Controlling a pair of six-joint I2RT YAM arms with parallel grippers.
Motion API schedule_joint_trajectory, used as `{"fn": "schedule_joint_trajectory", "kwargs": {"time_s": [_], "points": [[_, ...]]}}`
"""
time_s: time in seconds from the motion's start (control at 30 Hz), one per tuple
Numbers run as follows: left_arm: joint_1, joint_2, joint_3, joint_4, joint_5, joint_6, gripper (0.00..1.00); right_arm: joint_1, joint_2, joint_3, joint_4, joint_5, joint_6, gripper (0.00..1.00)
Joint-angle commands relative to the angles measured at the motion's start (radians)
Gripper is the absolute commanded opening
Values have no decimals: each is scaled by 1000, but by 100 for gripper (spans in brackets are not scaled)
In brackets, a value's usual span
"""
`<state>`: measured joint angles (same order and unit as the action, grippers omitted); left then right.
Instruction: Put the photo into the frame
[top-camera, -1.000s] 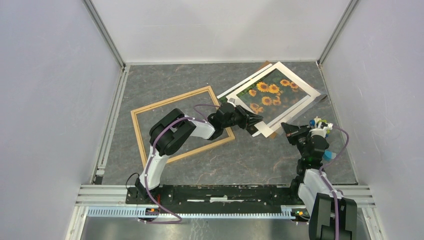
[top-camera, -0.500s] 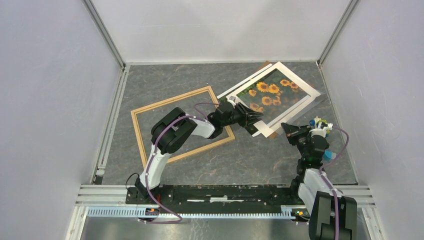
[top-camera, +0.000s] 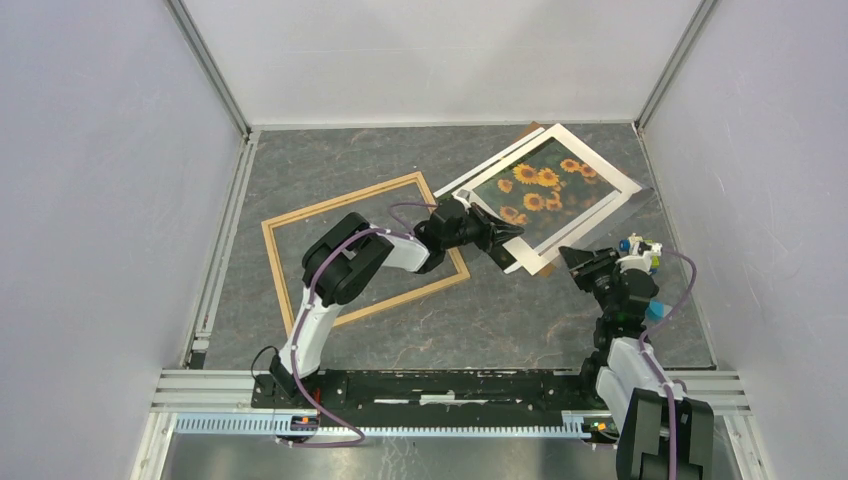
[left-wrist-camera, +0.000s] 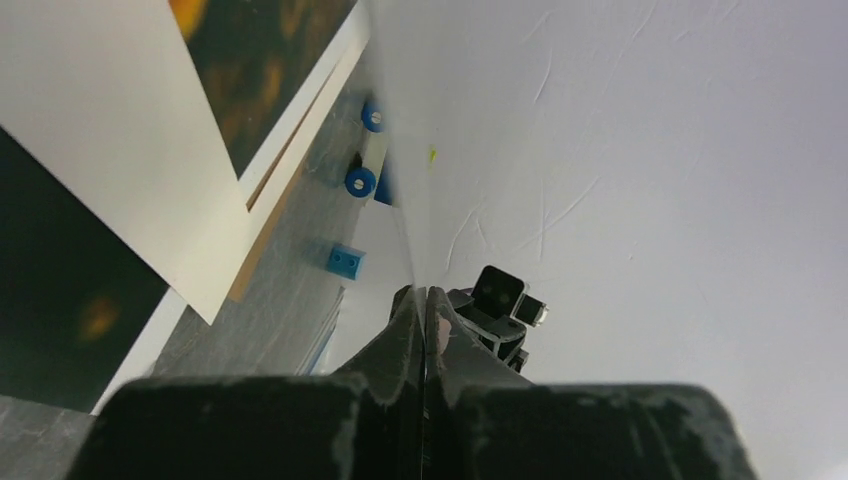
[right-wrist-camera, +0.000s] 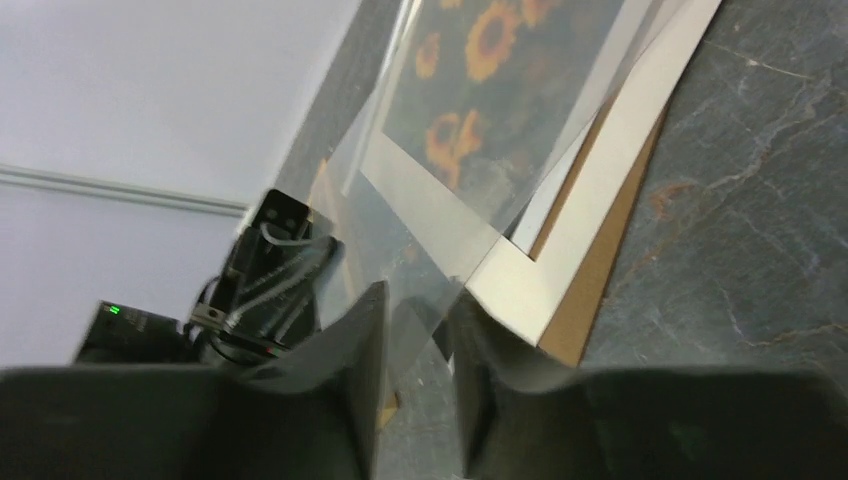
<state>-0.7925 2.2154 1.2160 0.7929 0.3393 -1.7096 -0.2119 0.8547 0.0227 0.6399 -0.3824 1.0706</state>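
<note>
The right gripper (top-camera: 569, 257) stands near right, its jaws slightly apart around a corner of the clear sheet (right-wrist-camera: 420, 270). The left gripper (top-camera: 514, 241) is pinched tight on this sheet. The frame (top-camera: 340, 201) lies left of it. The photo (top-camera: 545, 185) lies far right, under a white mat (top-camera: 598, 160).
</note>
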Motion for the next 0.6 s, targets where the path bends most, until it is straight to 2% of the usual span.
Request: {"fn": "schedule_joint_trajectory", "kwargs": {"time_s": [0.0, 0.03, 0.1, 0.17, 0.27, 0.43, 0.5, 0.57], "points": [[53, -103, 4, -73, 41, 115, 2, -9, -17, 85, -171, -30, -245, 44], [72, -132, -14, -103, 58, 140, 2, -8, -18, 115, -243, -17, -310, 54], [108, -187, -37, -176, 115, 211, 2, -9, -22, 183, -371, 9, -458, 67], [155, -236, -39, -295, 226, 311, 2, -9, -20, 255, -494, 43, -591, 75], [229, -335, -48, -590, 373, 527, 2, -9, -21, 346, -613, 90, -729, 76], [401, -492, -89, -1107, 511, 943, 2, -8, -37, 368, -615, 76, -791, 75], [460, -514, -68, -1335, 516, 1148, 2, -2, -36, 358, -587, 40, -790, 74], [513, -535, -59, -1511, 487, 1287, 2, 13, -28, 350, -557, 9, -790, 73]]}}
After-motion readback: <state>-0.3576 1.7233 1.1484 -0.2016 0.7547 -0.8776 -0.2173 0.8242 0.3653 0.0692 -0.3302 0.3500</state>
